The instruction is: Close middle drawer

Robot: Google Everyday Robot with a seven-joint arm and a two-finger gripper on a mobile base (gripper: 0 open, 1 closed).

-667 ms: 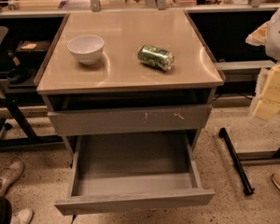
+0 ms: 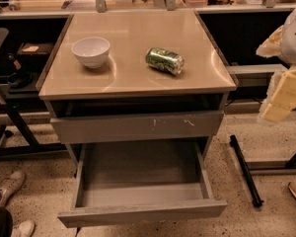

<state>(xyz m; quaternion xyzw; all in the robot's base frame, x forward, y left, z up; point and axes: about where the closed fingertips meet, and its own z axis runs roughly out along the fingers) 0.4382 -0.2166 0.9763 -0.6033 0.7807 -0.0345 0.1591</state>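
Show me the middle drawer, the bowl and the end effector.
middle drawer (image 2: 140,212): camera view, front panel.
bowl (image 2: 91,56): camera view, outer wall.
end effector (image 2: 281,100): camera view, right edge of frame, pale yellow part.

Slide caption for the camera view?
Middle drawer open below the scratched drawer; white bowl and green can on cabinet top; gripper at right edge.

Speckled floor (image 2: 269,132) is spreading around a tan-topped cabinet (image 2: 133,53), a cluttered counter (image 2: 227,6) running behind it, the gripper (image 2: 286,95) hanging by the right edge.

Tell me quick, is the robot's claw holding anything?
Gripper: at the right edge, away from the open middle drawer; it is open.
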